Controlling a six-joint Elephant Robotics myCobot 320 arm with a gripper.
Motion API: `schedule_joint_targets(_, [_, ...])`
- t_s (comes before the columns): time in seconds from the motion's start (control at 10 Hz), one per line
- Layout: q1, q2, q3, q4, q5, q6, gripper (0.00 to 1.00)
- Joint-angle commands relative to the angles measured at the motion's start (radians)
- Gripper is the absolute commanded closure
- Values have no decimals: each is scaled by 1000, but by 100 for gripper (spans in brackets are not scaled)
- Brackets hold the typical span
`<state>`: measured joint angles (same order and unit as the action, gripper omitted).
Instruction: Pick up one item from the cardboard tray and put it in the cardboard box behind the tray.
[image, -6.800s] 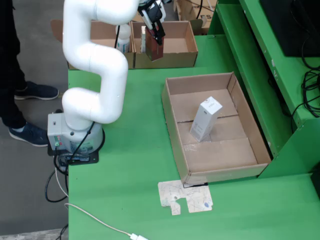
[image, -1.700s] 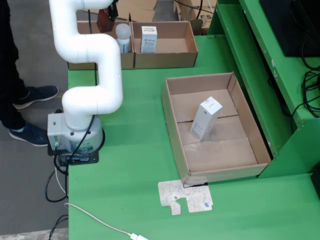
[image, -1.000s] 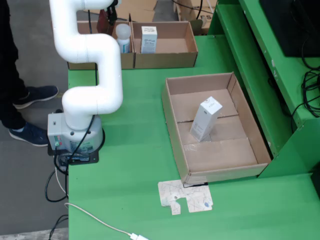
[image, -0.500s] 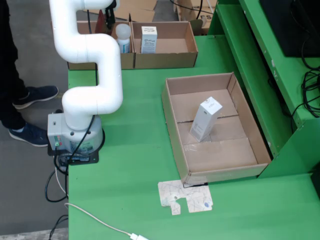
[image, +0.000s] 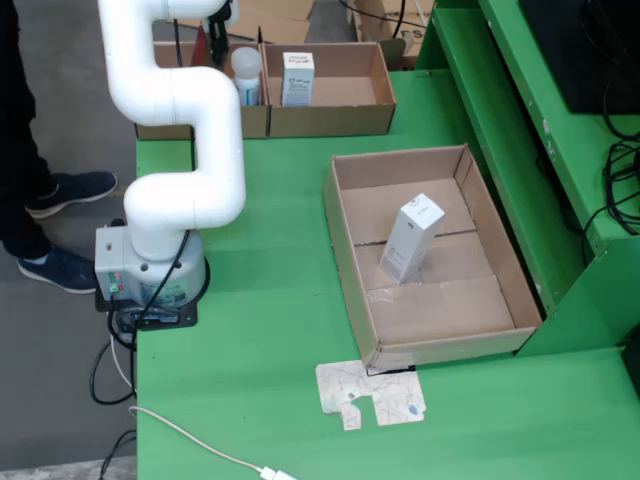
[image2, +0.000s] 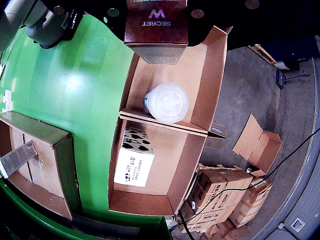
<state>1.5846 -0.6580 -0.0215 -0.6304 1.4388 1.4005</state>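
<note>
The white arm reaches to the back left in the fixed view, where my gripper (image: 213, 30) is shut on a dark red carton (image: 204, 46), mostly hidden by the arm. In the wrist view this red carton (image2: 157, 25), printed "SECRET", hangs over the left back cardboard box (image2: 210, 85), just beside a white-capped bottle (image2: 166, 102) standing in it. The neighbouring back box (image: 330, 120) holds a white carton (image: 297, 76). In the cardboard tray (image: 345, 260) at mid-table one white carton (image: 412, 238) leans upright.
The robot base (image: 150, 272) sits at the table's left edge with a person's shoes (image: 62, 182) beyond. A paper scrap (image: 370, 392) and white cable (image: 200, 450) lie in front. A raised green shelf (image: 520, 130) borders the right. Stacked cartons (image2: 225, 200) stand on the floor.
Over the frames the gripper carried the red carton from above the right back box to the left back box. In the last second it only edged slightly left and lower.
</note>
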Motion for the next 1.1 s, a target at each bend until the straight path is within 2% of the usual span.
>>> schedule_joint_targets(0.0, [1, 17, 21, 13, -4, 1, 100])
schedule_joint_targets(0.5, [6, -8, 22, 86, -23, 29, 100])
schedule_joint_targets(1.0, [8, -14, 21, 66, -41, 80, 100])
